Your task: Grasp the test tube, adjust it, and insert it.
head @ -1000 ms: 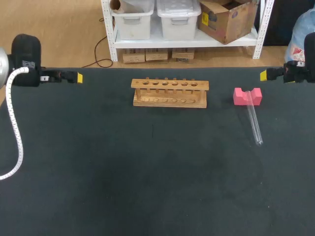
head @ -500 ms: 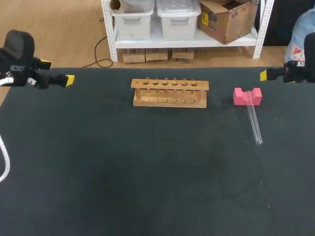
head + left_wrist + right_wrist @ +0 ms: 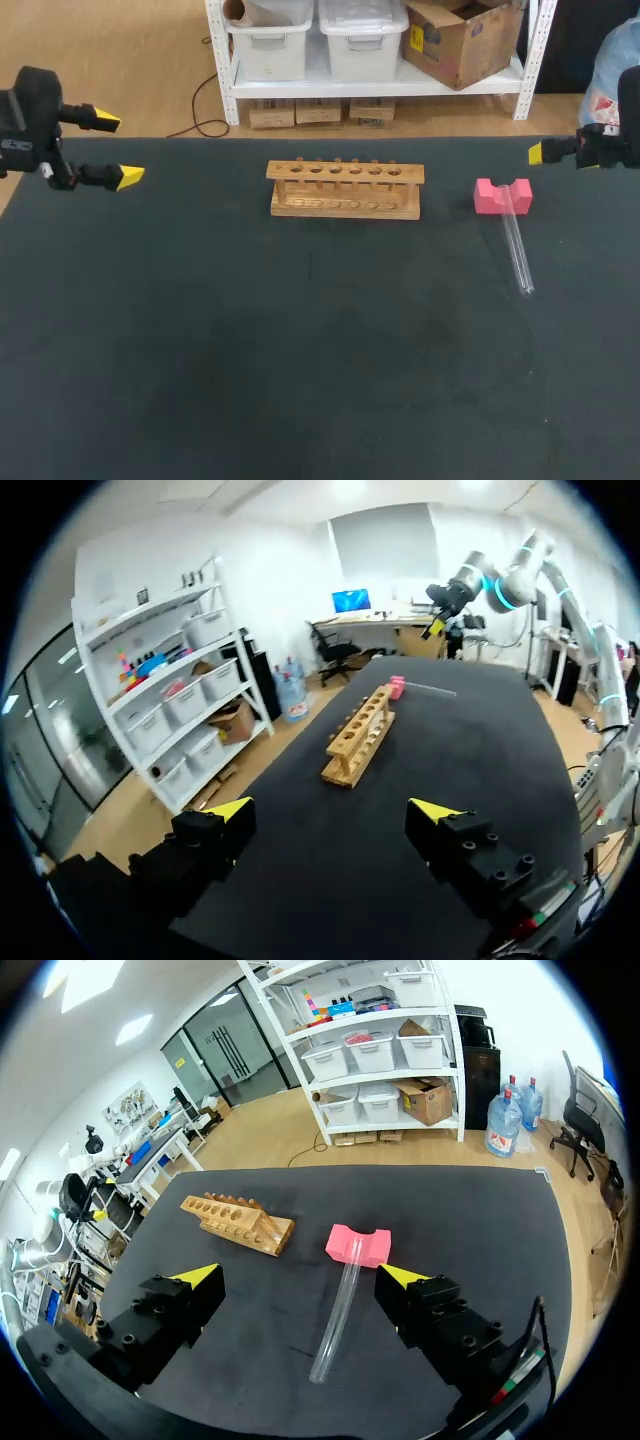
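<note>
Yellow tips of my left claw [image 3: 113,148] stand apart, the wooden rack [image 3: 345,190] well ahead. Ahead of my right claw [image 3: 300,1275], also apart, the test tube [image 3: 336,1310] lies on the bench [image 3: 300,350], one end on a pink block [image 3: 357,1244]. I judge it light, stiff, slippery and fragile, best held mid-length. It is clear, thin and long.

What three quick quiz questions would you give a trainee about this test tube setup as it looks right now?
1. True or false: every hole of the wooden rack is empty.
2. Fill in: the left gripper and the right gripper are both ____.
3. One end of the test tube rests on: A the rack, B the pink block, C a gripper.
Key: 1 true; 2 open; 3 B.
</note>
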`<move>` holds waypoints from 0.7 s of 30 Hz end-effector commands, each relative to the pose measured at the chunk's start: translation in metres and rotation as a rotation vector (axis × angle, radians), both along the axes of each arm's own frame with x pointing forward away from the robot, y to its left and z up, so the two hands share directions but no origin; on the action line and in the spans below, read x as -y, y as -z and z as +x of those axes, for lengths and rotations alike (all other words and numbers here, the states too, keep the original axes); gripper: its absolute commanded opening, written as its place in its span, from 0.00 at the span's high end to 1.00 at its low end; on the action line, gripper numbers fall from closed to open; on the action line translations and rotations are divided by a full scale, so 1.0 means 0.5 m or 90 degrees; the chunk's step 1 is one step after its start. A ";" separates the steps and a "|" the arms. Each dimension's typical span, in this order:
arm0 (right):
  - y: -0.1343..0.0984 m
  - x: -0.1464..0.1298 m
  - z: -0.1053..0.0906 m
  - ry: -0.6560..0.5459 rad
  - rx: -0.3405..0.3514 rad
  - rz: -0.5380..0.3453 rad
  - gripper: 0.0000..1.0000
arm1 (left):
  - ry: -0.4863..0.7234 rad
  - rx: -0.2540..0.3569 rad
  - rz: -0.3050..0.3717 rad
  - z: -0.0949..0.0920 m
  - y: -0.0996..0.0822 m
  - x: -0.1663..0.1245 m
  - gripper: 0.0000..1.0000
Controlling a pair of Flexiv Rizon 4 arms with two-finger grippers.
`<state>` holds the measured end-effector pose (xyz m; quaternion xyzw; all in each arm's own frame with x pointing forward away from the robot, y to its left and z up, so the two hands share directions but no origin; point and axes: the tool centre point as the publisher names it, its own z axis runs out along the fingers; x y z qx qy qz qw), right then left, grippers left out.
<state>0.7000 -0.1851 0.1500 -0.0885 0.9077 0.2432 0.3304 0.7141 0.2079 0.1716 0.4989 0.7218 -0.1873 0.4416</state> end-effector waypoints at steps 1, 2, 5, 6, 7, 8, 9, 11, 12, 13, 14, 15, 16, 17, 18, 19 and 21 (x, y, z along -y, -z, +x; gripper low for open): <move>0.000 0.000 0.000 0.000 0.000 0.000 0.00 | 0.101 0.041 -0.172 0.037 0.025 0.007 0.00; 0.000 0.000 0.000 0.000 0.000 0.000 0.00 | 0.104 0.043 -0.176 0.042 0.028 0.011 0.00; 0.000 0.000 0.000 0.000 0.000 0.000 0.00 | 0.116 0.042 -0.178 0.055 0.035 0.026 0.00; 0.000 0.000 0.000 0.000 0.000 0.000 0.00 | 0.117 0.044 -0.175 0.058 0.037 0.035 0.00; 0.000 0.000 0.000 0.000 0.000 0.000 0.00 | 0.117 0.043 -0.174 0.060 0.038 0.039 0.00; 0.000 0.000 0.000 0.000 0.000 0.000 0.00 | 0.123 0.041 -0.176 0.062 0.039 0.045 0.00; 0.000 0.000 0.000 0.000 0.000 0.000 0.00 | 0.123 0.042 -0.175 0.063 0.040 0.051 0.00; 0.000 0.000 0.000 0.000 0.000 0.000 0.00 | 0.121 0.039 -0.170 0.067 0.043 0.062 0.00; 0.000 0.000 0.000 0.000 0.000 0.000 0.00 | 0.119 0.036 -0.169 0.068 0.044 0.069 0.00; 0.000 0.000 0.000 0.000 0.000 0.000 0.00 | 0.118 0.034 -0.167 0.069 0.046 0.073 0.00; 0.000 0.000 0.000 0.000 0.000 0.000 0.00 | 0.118 0.032 -0.169 0.068 0.047 0.076 0.00; 0.000 0.000 0.000 0.000 0.000 0.000 0.00 | 0.117 0.031 -0.168 0.068 0.048 0.079 0.00; 0.000 0.000 0.000 0.000 0.000 0.000 0.00 | 0.117 0.030 -0.166 0.068 0.049 0.083 0.00; 0.000 0.000 0.000 0.000 0.000 0.000 0.00 | 0.116 0.029 -0.165 0.068 0.051 0.085 0.00; 0.000 0.000 0.000 0.000 0.000 0.000 0.00 | 0.117 0.027 -0.164 0.067 0.054 0.088 0.00; 0.000 0.000 0.000 0.000 0.000 0.000 0.00 | 0.118 0.023 -0.164 0.067 0.056 0.090 0.00; 0.000 0.000 0.000 0.000 0.000 0.000 0.00 | 0.118 0.015 -0.163 0.066 0.061 0.094 0.00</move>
